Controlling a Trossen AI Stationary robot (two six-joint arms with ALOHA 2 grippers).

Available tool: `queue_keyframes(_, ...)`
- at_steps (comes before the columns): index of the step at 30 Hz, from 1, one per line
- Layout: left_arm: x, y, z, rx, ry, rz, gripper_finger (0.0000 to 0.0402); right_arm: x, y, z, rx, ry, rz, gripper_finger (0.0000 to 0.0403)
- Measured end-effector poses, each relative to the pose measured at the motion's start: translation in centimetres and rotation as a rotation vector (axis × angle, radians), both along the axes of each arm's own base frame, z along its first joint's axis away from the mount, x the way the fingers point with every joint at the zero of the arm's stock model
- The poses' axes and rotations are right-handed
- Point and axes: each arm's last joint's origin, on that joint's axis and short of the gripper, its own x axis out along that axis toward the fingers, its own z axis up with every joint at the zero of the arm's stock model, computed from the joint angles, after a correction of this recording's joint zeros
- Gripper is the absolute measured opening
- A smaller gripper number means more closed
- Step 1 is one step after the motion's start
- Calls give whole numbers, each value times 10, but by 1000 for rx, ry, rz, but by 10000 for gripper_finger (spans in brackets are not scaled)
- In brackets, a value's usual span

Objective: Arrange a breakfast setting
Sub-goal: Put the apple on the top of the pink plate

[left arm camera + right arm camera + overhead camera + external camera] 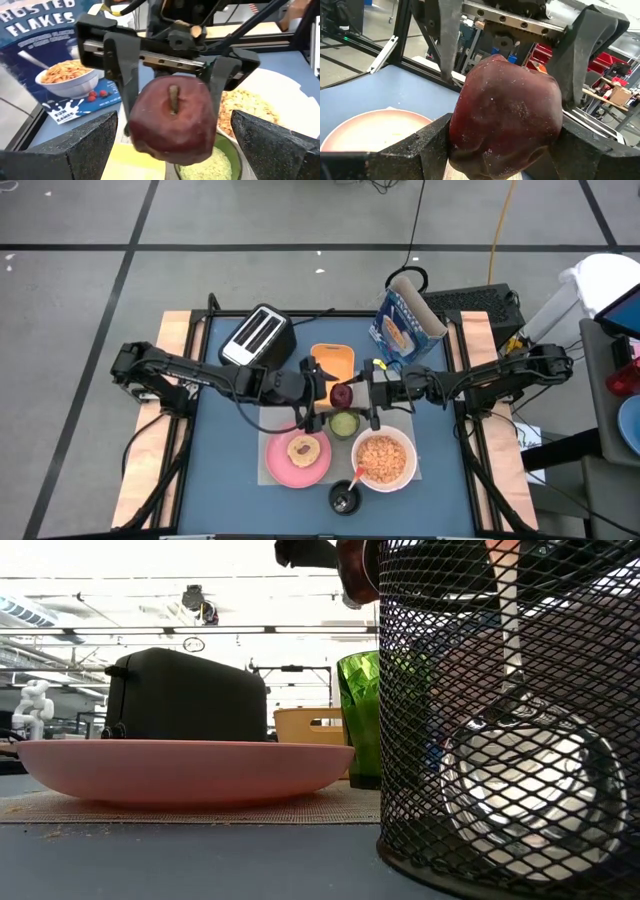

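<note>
Two grippers: both meet over the middle of the tabletop (225, 480), right above the green cup.
Apple: dark-red apple (342, 394), up in the air between the two grippers, stem facing the left wrist camera.
Right gripper: right gripper (357, 395), its fingers (436, 144) pinching the apple from both sides, pretty clear in both wrist views.
Left gripper: left gripper (327, 394), its fingers (85, 147) spread wide on either side of the apple; can't see them touching it.
Green cup: small green cup (344, 423), sitting just below the apple, something pale green inside.
Pink plate: pink round plate (285, 466) on a mat near the front edge, left of the bowl, with a bagel half on it.
White bowl: white bowl (384, 460), full of orange flakes, just right of the plate.
Spoon: red-handled spoon (356, 477) standing in a black mesh holder (345, 499) at the front, between plate and bowl.
Orange tray: orange rectangular tray (336, 358), behind the grippers, partly covered by them.
Cereal box: blue Frosted Flakes box (402, 326), at the back right, tilted, top open.
Toaster: black-and-silver toaster (256, 336), back left, well apart from the plate.
</note>
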Motion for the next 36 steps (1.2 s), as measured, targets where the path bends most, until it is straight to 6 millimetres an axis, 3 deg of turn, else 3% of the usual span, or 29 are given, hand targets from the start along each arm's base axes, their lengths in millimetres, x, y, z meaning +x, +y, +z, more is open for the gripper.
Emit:
queue_keyframes(6, 1, -1, 1, 28, -8, -16, 380, 0, 0, 0, 0, 2, 0, 277)
queue_keyframes(15, 1, -1, 0, 24, -9, -13, 269, 0, 0, 0, 0, 2, 0, 277)
queue_keyframes(19, 1, -1, 0, 25, -9, -13, 237, 0, 0, 0, 0, 2, 1, 277)
queue_keyframes(36, 1, 0, 0, 21, -10, -11, 226, 0, 0, 0, 0, 2, 3, 284)
